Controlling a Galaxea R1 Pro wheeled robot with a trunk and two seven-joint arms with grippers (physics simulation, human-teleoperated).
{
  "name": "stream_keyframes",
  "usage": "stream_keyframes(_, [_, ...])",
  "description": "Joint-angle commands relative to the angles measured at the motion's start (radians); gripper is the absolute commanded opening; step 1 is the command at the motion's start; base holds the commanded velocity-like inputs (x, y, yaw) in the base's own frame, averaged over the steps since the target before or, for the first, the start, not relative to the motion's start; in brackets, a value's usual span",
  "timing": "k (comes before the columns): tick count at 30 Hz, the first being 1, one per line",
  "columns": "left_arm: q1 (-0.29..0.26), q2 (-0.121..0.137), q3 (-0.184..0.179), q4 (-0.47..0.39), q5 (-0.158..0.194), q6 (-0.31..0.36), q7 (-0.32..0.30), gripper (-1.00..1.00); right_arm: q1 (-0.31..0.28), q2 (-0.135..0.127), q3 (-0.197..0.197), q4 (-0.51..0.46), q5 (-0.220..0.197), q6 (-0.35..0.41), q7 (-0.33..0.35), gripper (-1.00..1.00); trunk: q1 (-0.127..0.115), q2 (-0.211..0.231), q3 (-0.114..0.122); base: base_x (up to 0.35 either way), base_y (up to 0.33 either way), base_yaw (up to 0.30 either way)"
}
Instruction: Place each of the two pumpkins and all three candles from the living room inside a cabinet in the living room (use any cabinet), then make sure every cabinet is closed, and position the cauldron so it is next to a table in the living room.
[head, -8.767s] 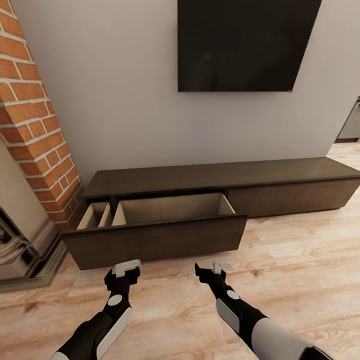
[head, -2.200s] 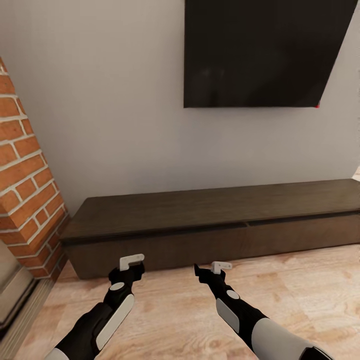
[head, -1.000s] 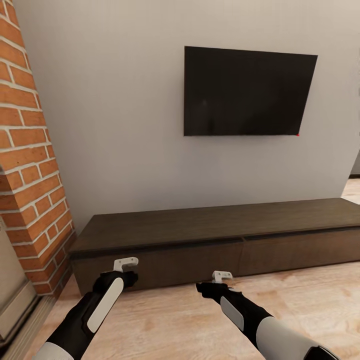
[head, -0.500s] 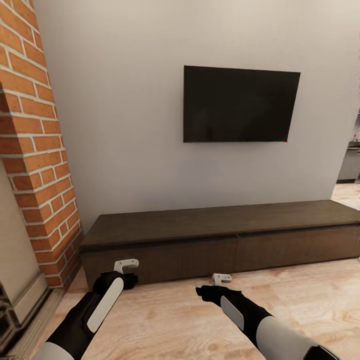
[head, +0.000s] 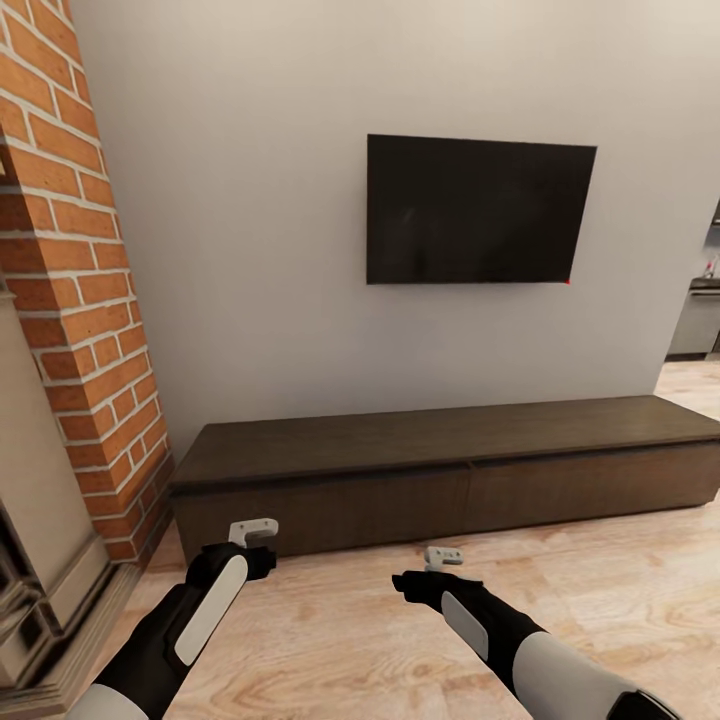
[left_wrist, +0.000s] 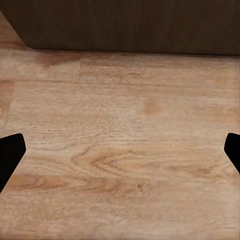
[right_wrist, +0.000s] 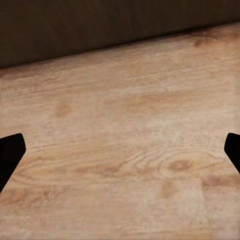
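Cabinet (head: 440, 470) (drawers flush) just beyond both empty, spread pincers.

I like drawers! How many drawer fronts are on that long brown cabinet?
2. One drawer front on the cabinet near the brick wall, the other toward the right end.

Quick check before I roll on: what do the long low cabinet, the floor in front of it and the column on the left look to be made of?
The cabinet looks like dark brown wood or veneer with a matte finish; faint grain shows on its drawer fronts. The floor looks like light wood planks or laminate, with clear grain and knots close up. The column looks like red brick with pale mortar joints.
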Motion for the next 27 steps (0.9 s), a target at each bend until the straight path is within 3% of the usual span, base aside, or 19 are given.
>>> stream_keyframes(1, [-0.001, 0.001, -0.003, -0.001, 0.011, 0.001, 0.01, 1.0, -0.001, -0.001, 0.006, -0.001, -0.007, 0.003, -0.005, 1.0, -0.004, 0.007, 0.0, -0.002, 0.0, 0.0])
stream_keyframes(16, [-0.001, -0.002, -0.005, 0.005, 0.011, 0.002, 0.01, 1.0, -0.001, -0.001, 0.006, 0.0, -0.007, 0.003, -0.006, 1.0, -0.062, 0.112, 0.023, -0.002, 0.0, 0.0])
stream_keyframes(27, [-0.001, -0.003, -0.004, 0.007, 0.011, 0.002, 0.012, 1.0, -0.001, -0.001, 0.006, 0.001, -0.007, 0.003, -0.005, 1.0, -0.104, 0.189, 0.04, -0.154, 0.0, 0.0])
